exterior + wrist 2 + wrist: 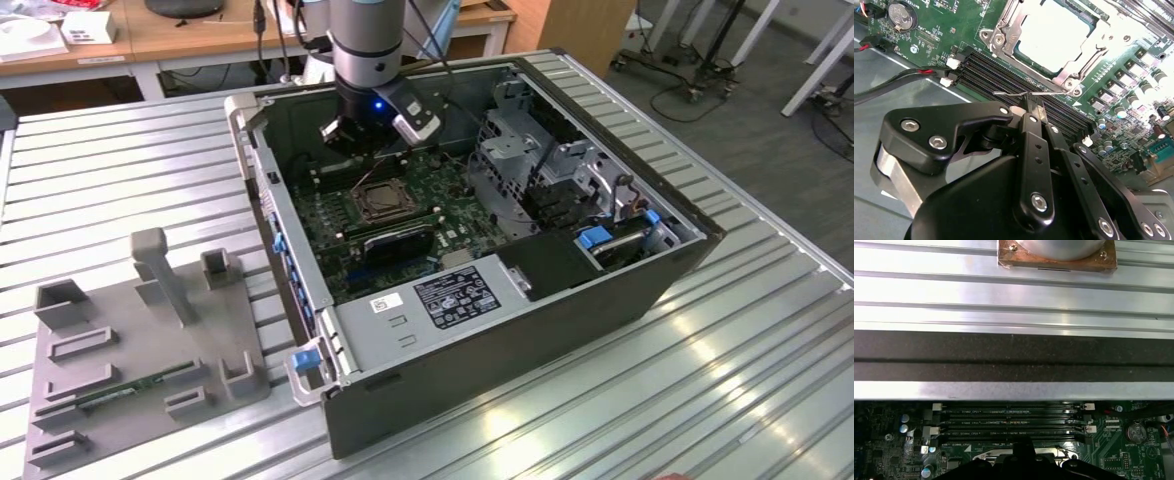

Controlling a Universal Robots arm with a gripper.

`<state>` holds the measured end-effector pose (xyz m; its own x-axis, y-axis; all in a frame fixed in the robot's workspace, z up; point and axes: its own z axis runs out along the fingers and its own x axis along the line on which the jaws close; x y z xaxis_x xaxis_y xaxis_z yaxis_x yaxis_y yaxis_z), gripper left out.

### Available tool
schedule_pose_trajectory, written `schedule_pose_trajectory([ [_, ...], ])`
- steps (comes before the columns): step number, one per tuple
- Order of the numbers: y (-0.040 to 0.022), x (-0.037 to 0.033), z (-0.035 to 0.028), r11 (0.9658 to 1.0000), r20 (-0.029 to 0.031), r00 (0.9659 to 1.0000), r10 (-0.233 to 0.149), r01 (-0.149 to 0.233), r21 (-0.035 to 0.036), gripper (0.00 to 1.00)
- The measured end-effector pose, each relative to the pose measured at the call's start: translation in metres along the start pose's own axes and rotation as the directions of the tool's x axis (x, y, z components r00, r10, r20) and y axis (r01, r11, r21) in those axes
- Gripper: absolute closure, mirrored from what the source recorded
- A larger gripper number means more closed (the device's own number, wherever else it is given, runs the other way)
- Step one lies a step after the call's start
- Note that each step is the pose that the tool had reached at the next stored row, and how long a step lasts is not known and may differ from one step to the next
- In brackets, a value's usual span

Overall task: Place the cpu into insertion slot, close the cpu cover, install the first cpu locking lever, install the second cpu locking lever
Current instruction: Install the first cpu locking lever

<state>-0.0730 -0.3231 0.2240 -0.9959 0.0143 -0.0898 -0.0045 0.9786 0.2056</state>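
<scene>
One arm worked alone over an open computer case point(534, 340) that lay on a ribbed metal table point(107, 180). On the exterior view's left a grey holder tray point(127, 345) sat close beside the case. Moving right, the gripper point(371, 140) hung inside the case above the green motherboard point(454, 215). The socket point(380, 203) lay just beside it on the side nearer the camera, and a metal drive cage point(521, 150) stood farther right.

In the second wrist view the gripper point(1032, 107) had its two fingers together, with their tips against a thin wire locking lever point(1009, 93). I could not tell whether they pinched the wire or only pressed on it. The lever's long axis ran out from the near corner of the socket, at a slant to the black memory slots point(999, 70) and crosswise to the fingers. Its hooked end pointed toward the board's coin battery side.

The cpu point(1054, 35) sat in the socket straight beyond the fingertips, its pale face showing through the window of the cpu cover point(1004, 27). The cover lay flat over it. I judged the seating and closing done, and the work now on a lever.
</scene>
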Motion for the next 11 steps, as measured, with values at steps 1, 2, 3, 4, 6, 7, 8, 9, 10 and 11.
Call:
schedule_pose_trajectory([
  [1, 0.0, 0.0008, -0.0001, 1.0, 0.008, 1.0, -0.002, 0.002, -0.0002, 0.89],
  [2, 0.0, 0.0013, -0.0002, 1.0, 0.0186, 0.9998, -0.004, 0.004, -0.0001, 0.89],
  [3, 0.0, 0.0014, -0.0003, 1.0, 0.0286, 0.9996, -0.006, 0.006, 0.0, 0.89],
  [4, 0.0001, 0.0014, -0.0003, 1.0, 0.0385, 0.9992, -0.008, 0.008, -0.0002, 0.89],
  [6, 0.0001, 0.0016, -0.0005, 0.9999, 0.0584, 0.9982, -0.012, 0.012, -0.0004, 0.89],
  [7, 0.0, 0.0017, -0.0005, 0.9999, 0.068, 0.9976, -0.014, 0.014, -0.0003, 0.89],
  [8, 0.0001, 0.0018, -0.0005, 0.9999, 0.0746, 0.9971, -0.016, 0.016, -0.0004, 0.89],
  [9, 0.0001, 0.002, -0.0005, 0.9999, 0.0789, 0.9967, -0.017, 0.017, -0.0004, 0.89],
  [10, 0.0001, 0.0021, -0.0005, 0.9999, 0.0808, 0.9966, -0.017, 0.017, -0.0005, 0.89],
  [11, 0.0001, 0.0021, -0.0005, 0.9999, 0.081, 0.9966, -0.017, 0.017, -0.0005, 0.89],
])
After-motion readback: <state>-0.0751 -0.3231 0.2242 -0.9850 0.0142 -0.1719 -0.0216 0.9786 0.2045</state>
